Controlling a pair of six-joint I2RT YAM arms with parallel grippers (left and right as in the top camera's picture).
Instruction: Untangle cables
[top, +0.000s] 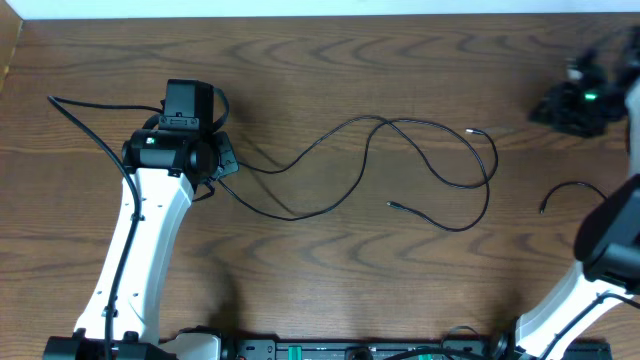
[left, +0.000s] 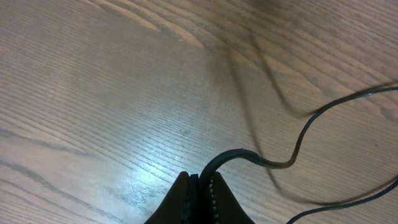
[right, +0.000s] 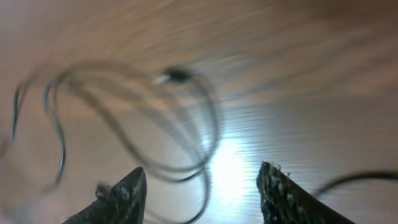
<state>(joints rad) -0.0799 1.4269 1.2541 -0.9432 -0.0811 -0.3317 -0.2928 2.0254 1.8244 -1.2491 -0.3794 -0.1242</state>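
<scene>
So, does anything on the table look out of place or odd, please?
Nothing spilled or damaged. The long black cable, pinched in the left gripper, loops and crosses itself right of centre, so it looks tangled; a shorter black cable lies apart near the right edge.

Left arm (top: 140, 230) stretched forward, jaws pressed together; right arm (top: 565, 300) at side, jaws apart.
</scene>
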